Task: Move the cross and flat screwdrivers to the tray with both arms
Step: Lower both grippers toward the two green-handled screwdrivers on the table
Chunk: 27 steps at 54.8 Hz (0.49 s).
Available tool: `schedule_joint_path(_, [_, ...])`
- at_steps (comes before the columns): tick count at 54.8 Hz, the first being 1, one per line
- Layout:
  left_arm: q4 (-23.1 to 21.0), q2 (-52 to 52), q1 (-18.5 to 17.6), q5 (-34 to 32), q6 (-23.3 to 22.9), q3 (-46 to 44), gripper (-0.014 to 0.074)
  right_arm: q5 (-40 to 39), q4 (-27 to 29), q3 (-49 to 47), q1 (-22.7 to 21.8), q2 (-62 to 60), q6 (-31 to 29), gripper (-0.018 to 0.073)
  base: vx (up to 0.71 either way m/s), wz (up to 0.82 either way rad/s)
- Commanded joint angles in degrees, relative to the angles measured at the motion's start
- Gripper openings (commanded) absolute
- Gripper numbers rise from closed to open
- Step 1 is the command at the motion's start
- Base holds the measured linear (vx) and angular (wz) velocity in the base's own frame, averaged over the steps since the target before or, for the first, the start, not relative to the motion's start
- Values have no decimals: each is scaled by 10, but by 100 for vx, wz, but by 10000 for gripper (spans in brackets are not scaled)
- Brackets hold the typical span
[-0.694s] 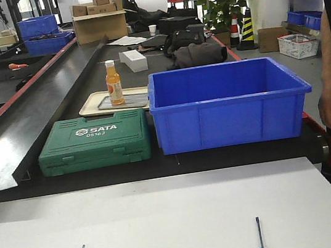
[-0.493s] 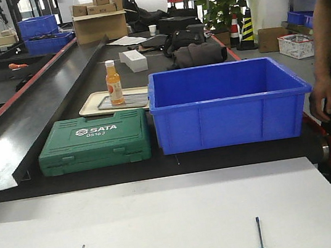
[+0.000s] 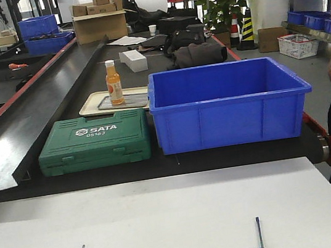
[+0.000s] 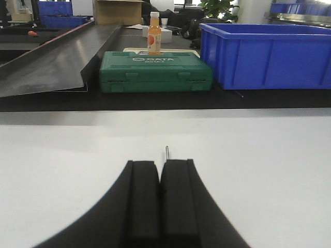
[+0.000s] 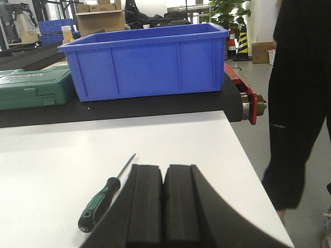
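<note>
Down low, the left gripper (image 4: 159,164) is pinched shut on nothing and points straight ahead. A thin shaft, maybe the left screwdriver (image 4: 166,150), pokes out at 12 o'clock. Bare white table (image 3: 167,217) spreads around. The right gripper (image 5: 164,168) is shut and empty too, with the right screwdriver (image 5: 101,201) just beside it at 9 o'clock.

Bright, even indoor light - the white table (image 3: 185,214) is almost washed out. The screwdriver (image 5: 101,199) throws only a thin, soft shadow. Pale glare lies on the dark ramp (image 3: 2,154). The front view is sharp throughout.
</note>
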Motion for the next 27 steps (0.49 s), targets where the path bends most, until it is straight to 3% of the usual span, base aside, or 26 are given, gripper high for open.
schedule_joint_path(1, [-5, 0, -2, -62, -5, -14, -6, -49, -3, 5, -4, 3, -2, -8, 0, 0])
schedule_joint_path(21, [-5, 0, -2, -199, -9, -15, -6, -94, -7, 5, -4, 3, -4, -8, 0, 0])
schedule_joint_path(27, [-5, 0, -2, -206, -10, -32, -1, -149, 4, 1, -4, 3, 7, -8, 0, 0])
